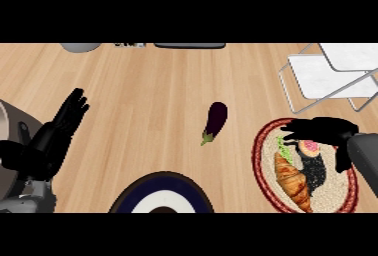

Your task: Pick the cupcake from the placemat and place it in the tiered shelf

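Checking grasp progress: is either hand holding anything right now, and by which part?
The right hand is open above the cupcake on the placemat, not yet gripping it. The left hand is open, holding nothing.

A light wooden counter (pixel 148 75) is seen. An eggplant (pixel 215 120), a round placemat (pixel 264 150), a blue-rimmed plate (pixel 133 195) and a white tiered shelf (pixel 325 75) are carried on it.

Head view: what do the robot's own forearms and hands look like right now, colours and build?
Both hands are matte black, with slender segmented fingers and a thumb. The left hand joins a grey forearm at the lower left corner, with a lighter metallic wrist section. The right hand meets a dark grey, smooth, rounded forearm at the right edge. No cables, markings or sleeves are visible.
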Robot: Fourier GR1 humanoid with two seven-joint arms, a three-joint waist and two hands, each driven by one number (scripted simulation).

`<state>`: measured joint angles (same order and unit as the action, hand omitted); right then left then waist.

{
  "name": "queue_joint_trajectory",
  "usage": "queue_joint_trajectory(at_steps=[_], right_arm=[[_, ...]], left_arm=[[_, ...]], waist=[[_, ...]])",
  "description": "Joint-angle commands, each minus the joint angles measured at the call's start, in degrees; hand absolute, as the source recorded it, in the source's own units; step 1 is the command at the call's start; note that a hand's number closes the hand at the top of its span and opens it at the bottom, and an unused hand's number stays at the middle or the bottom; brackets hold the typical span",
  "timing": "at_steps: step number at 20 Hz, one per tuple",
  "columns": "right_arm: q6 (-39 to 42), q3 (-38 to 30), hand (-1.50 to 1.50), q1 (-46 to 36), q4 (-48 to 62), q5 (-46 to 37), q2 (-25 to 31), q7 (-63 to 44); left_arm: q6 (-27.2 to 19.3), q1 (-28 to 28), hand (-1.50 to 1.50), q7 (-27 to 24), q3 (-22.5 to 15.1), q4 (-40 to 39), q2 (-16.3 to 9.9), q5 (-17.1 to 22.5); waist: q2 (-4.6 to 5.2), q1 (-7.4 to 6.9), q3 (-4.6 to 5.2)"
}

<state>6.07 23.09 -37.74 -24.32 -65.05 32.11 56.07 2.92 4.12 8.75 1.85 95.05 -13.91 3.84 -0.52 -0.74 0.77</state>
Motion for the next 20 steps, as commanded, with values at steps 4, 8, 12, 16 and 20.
queue_joint_trajectory(at_steps=[4, 8, 12, 16, 20], right_arm=[[-11.52, -5.18, 1.50, -0.33, 5.01, 1.97, -1.96, 4.05], [-13.82, -6.55, 1.50, -1.13, 5.96, 2.10, -3.07, 5.58], [-14.27, -11.52, 1.50, -2.76, 4.66, 7.30, -0.90, 10.59], [-12.32, -15.68, 1.50, -1.99, 2.43, 11.39, -7.68, -7.67], [-16.93, -21.47, 1.50, 3.00, 6.37, 14.11, -8.68, -26.39]], left_arm=[[1.47, -0.10, 0.00, 0.76, 0.95, 2.25, -1.01, 0.45], [0.84, -0.97, 0.00, -1.41, 0.27, 0.21, 0.38, -1.24], [0.23, -1.20, 0.00, 0.02, 0.16, 0.85, 1.06, -1.20], [-1.67, 0.51, 0.00, 4.22, -0.78, 3.11, 1.80, -2.11], [-0.98, -2.25, 0.00, 2.87, 2.46, 2.13, -0.45, -1.15]], waist=[[0.85, -0.47, -0.87], [0.87, -0.35, -0.85], [0.81, -0.01, -0.85], [-0.12, 1.85, -0.72], [-1.94, 5.87, -0.36]])
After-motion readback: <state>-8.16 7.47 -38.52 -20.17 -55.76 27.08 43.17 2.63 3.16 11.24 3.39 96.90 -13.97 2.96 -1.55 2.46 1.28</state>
